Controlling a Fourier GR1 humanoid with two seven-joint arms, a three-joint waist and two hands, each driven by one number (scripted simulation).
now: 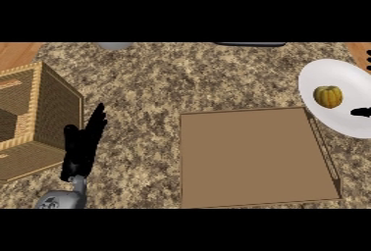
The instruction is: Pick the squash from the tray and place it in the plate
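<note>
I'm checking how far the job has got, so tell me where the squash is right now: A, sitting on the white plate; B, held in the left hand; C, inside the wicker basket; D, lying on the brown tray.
A: the squash sits on the white plate at the right, while the tray shows only its bare floor and the left hand holds nothing.

A speckled brown-and-beige granite worktop (188, 78) is seen from steeply above, evenly lit. Wood surfaces (18, 51) are shown at both upper corners. A woven wicker basket (33, 122) is set at the left edge, tilted.
</note>
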